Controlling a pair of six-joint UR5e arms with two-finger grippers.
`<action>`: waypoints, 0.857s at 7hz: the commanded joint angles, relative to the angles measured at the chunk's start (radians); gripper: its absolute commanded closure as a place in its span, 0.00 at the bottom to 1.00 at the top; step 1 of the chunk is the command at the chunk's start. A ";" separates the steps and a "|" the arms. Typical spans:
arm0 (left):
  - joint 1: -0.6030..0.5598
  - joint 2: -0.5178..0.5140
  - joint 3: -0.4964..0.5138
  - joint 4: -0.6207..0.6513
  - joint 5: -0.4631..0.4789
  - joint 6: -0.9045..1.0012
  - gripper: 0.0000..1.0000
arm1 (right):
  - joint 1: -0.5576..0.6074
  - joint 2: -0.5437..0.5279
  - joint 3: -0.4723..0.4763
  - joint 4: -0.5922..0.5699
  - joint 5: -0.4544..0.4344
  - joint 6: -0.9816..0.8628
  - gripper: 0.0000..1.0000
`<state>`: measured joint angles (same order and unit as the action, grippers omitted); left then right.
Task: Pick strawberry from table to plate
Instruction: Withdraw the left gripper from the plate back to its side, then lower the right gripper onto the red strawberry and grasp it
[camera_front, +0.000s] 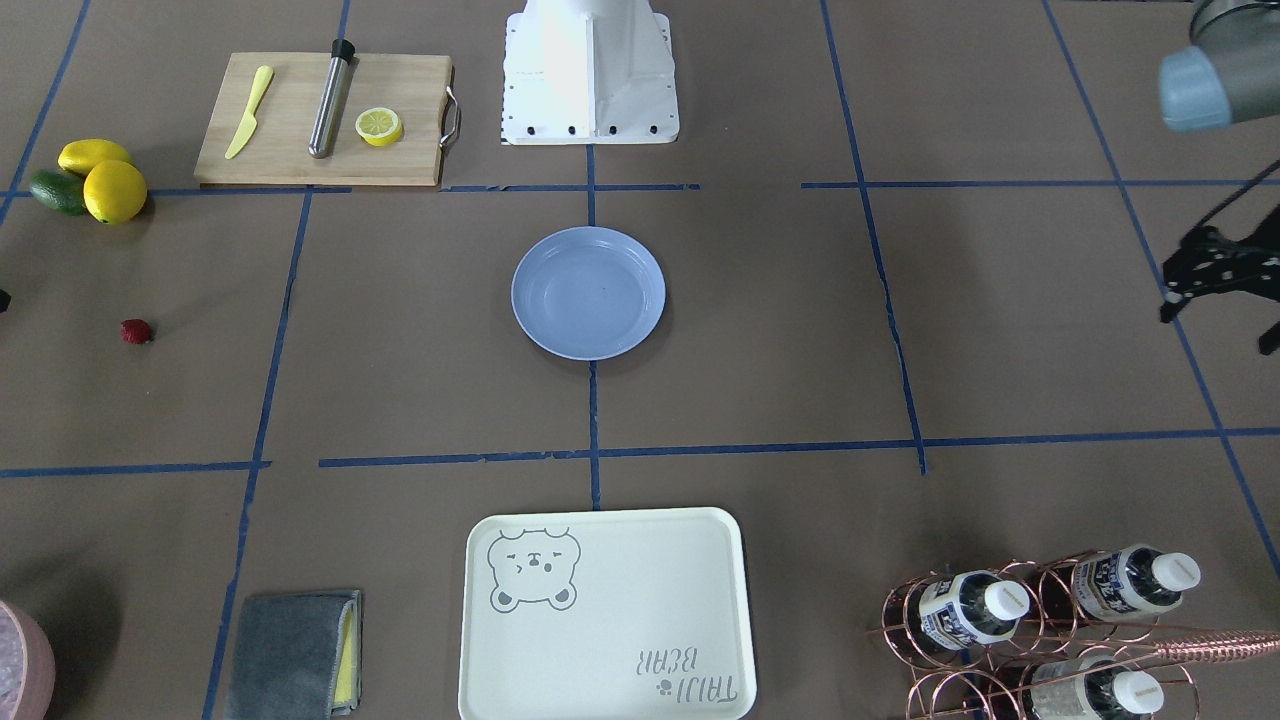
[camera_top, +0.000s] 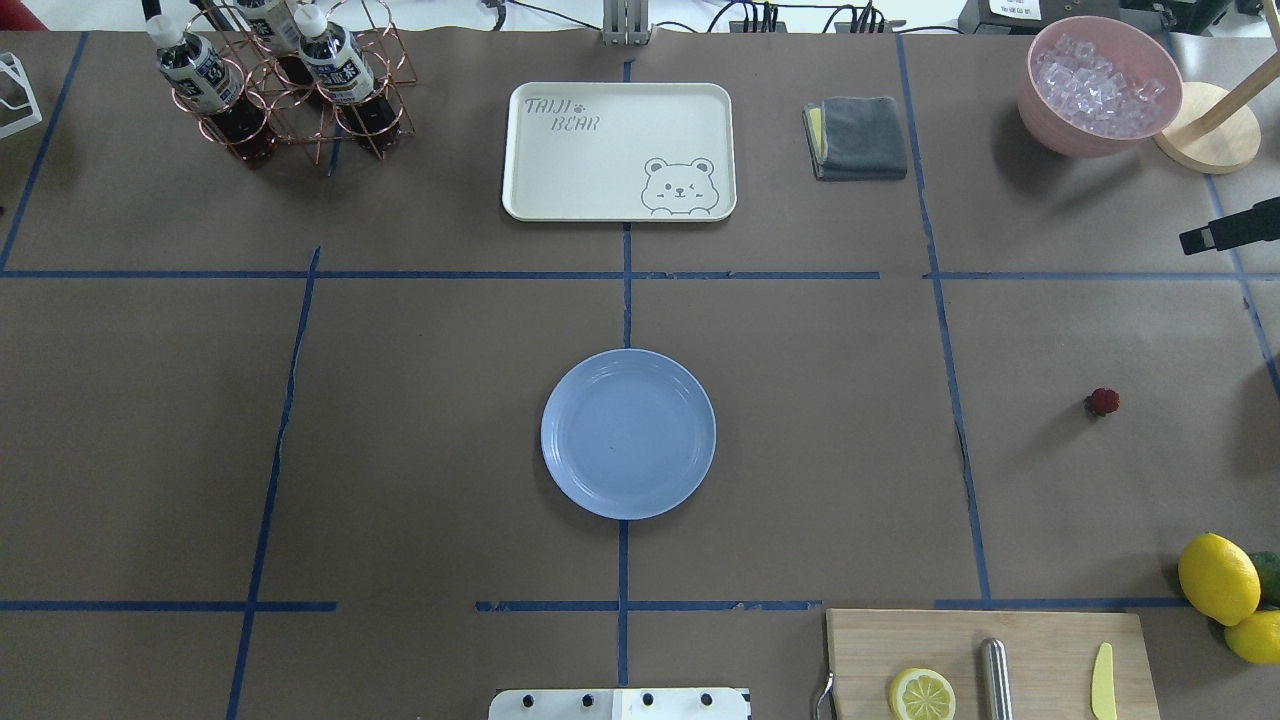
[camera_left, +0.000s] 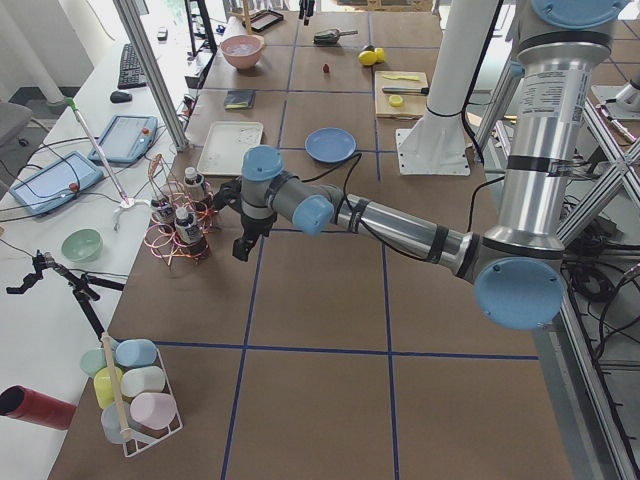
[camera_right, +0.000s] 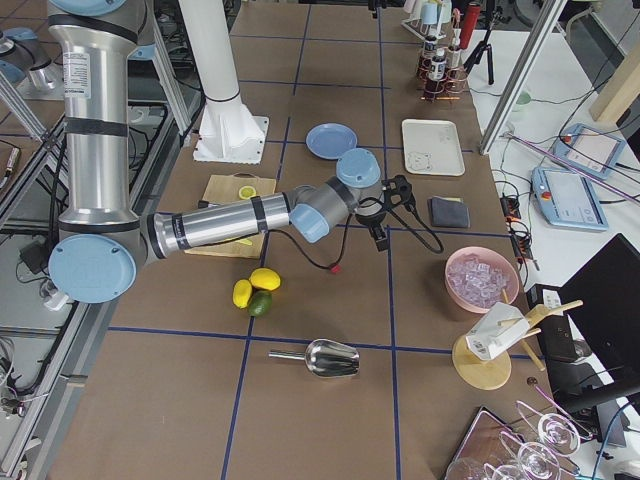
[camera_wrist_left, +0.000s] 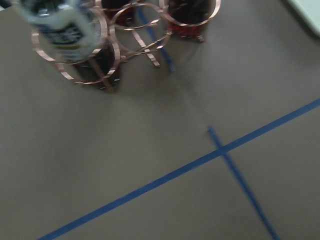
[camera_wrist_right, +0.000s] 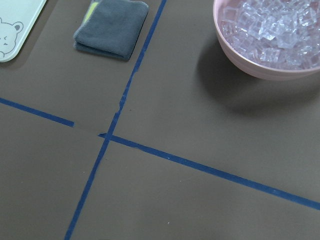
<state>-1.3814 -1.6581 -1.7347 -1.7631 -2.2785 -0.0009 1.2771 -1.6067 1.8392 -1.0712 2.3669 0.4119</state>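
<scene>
The strawberry is a small dark-red berry lying alone on the brown table, far toward the robot's right side. It also shows in the front view as the strawberry. The light-blue plate sits at the table's centre with nothing in it. My right gripper hovers beyond the berry, between it and the ice bowl. Only one of its black fingers enters the overhead view, but it is open and holds nothing. My left gripper hangs open and holds nothing near the bottle rack, far from berry and plate.
A cutting board with a lemon slice, a steel rod and a yellow knife lies near the robot's base. Two lemons sit beside it. Further out are the bear tray, a grey cloth, an ice bowl and a bottle rack.
</scene>
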 joint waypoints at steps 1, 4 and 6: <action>-0.204 0.062 0.049 0.166 -0.042 0.110 0.00 | -0.062 -0.005 0.023 0.004 -0.017 0.040 0.00; -0.222 0.153 0.037 0.169 -0.036 0.101 0.00 | -0.293 -0.054 0.002 0.043 -0.294 0.157 0.00; -0.222 0.152 0.035 0.166 -0.045 0.098 0.00 | -0.370 -0.091 -0.088 0.217 -0.343 0.226 0.01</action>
<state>-1.6025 -1.5070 -1.6991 -1.5953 -2.3213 0.0980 0.9621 -1.6716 1.8012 -0.9572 2.0701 0.5939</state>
